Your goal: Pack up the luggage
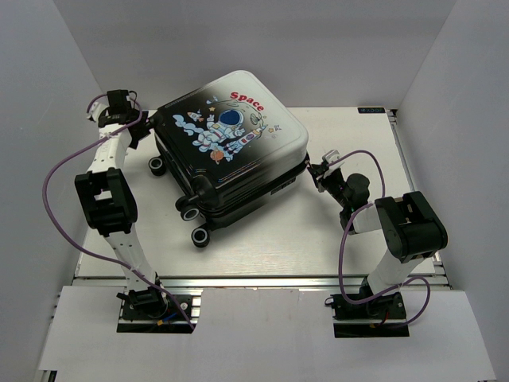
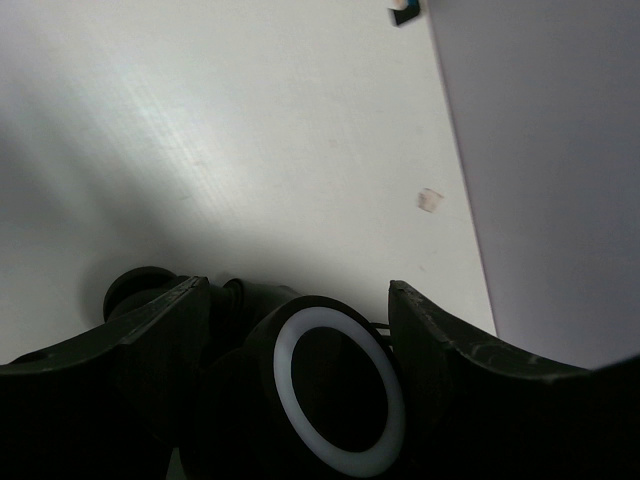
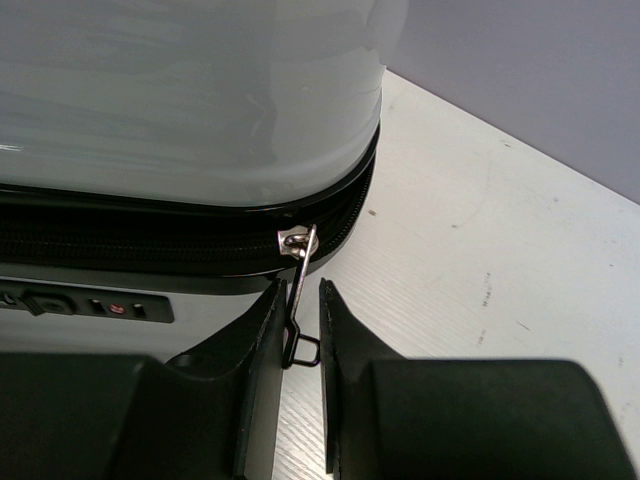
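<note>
Across the upper middle of the top view lies the luggage (image 1: pixel 231 151), flat on the white bench (image 1: pixel 318 231) with its astronaut print facing up and both shell halves brought together. Its black wheels point toward the lower left of the frame. At its right-hand corner, in the right wrist view, the zipper slider sits where the seam starts to curve, and the zipper pull (image 3: pixel 299 310) hangs down from it. A combination lock (image 3: pixel 110 308) shows on the shell at the left edge of that view.

The right hand (image 3: pixel 300 290) has its fingers drawn narrowly together with the pull's ring caught between them, so it appears to be pinching the pull. The left hand (image 2: pixel 295 292) is at the luggage's corner in the upper left of the top view. Its fingers stand apart on either side of a white-ringed wheel (image 2: pixel 340 390), and I cannot tell whether they touch it.

Packing looks to have reached the zipping-up step. How much of the seam remains unzipped cannot be told. The next move would be to draw the pull along the seam around the corner, keeping the pinch firm and the pull in line with the track. The case may roll or slide unless the left hand braces it.
</note>
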You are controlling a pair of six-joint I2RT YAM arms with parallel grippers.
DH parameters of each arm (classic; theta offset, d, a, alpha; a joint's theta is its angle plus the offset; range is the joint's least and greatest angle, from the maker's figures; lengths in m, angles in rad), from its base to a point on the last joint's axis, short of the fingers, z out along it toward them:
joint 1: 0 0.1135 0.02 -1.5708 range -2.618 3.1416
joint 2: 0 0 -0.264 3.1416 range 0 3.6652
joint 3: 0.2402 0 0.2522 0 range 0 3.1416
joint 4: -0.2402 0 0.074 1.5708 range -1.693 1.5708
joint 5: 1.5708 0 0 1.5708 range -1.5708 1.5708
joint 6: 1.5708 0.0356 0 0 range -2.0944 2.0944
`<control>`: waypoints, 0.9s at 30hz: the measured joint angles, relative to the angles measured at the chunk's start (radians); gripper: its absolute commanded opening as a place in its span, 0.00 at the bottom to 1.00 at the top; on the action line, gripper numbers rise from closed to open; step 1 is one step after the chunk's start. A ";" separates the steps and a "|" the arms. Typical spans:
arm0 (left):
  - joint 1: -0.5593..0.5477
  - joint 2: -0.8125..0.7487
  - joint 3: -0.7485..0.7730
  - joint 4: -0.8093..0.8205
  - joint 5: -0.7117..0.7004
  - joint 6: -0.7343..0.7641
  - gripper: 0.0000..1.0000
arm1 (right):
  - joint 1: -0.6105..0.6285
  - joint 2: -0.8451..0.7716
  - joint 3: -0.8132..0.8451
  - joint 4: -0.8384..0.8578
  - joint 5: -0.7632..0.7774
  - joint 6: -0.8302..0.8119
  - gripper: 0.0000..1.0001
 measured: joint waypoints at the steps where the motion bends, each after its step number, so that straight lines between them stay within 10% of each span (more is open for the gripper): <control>1: -0.006 0.035 0.043 0.005 0.019 0.014 0.00 | -0.004 0.000 0.000 -0.001 0.008 -0.006 0.00; 12: -0.077 0.352 0.399 0.226 0.217 0.138 0.00 | -0.112 0.088 0.141 -0.056 0.002 -0.134 0.00; 27: -0.077 0.449 0.524 0.278 0.293 0.202 0.00 | -0.181 0.562 0.859 -0.250 -0.280 -0.143 0.00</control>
